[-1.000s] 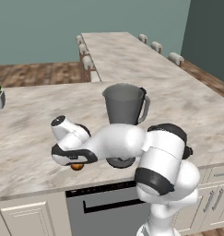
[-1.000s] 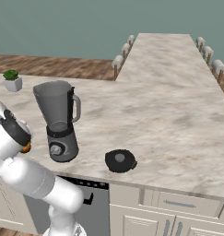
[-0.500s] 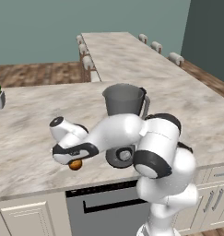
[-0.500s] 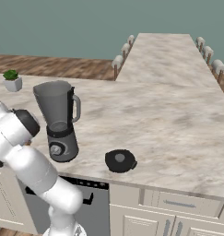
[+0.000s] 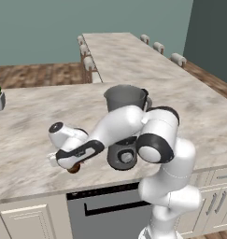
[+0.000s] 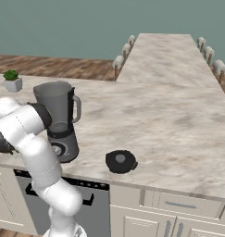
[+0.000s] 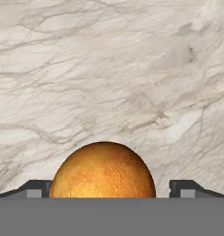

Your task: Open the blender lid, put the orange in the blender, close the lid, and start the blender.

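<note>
Orange point(image 7: 103, 170) pickup was in hand: pincer point(image 7: 111, 189) jaws stood apart, straddling it at 6 o'clock on the bench point(image 7: 113, 69). Next call: clamp, lift toward blender point(image 5: 125, 128).

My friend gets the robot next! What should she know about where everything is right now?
Gripper: jaws open, one on each side of the orange, not closed on it.
Orange: sitting on the counter, to the left of the blender.
Blender: jar open on top, near the counter's front edge.
Blender lid: lying flat on the counter, to the blender's right.
Done: lid off.
Left: grab the orange, drop it in the jar, put the lid back on, start the blender.
</note>
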Controlling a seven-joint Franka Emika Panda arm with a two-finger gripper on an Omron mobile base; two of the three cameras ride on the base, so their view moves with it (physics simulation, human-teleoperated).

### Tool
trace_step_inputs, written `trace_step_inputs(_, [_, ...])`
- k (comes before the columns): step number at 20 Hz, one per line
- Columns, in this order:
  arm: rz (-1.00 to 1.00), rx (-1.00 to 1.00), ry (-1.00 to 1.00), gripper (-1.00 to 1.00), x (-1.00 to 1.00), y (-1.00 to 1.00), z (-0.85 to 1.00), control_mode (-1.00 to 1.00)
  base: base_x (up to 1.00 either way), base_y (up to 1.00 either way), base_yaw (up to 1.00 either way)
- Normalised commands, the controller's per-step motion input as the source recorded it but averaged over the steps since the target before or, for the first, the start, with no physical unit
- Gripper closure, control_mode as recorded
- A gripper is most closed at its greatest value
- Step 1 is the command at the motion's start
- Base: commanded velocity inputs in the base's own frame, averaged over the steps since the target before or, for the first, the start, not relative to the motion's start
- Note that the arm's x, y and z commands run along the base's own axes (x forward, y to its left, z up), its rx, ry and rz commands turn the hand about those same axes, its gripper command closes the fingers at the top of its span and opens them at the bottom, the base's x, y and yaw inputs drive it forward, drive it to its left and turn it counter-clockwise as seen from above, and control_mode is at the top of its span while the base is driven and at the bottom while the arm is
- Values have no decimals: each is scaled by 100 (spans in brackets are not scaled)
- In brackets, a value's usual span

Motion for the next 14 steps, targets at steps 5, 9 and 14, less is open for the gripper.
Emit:
trace_step_inputs(5, [0,0,0,100,-6,-2,-39,-100,0,0,0])
trace_step_inputs(9, [0,2,-8,100,-38,-22,0,-100,0,0,0])
trace_step_inputs(14, [-1,0,-23,100,-47,-23,62,-100,0,0,0])
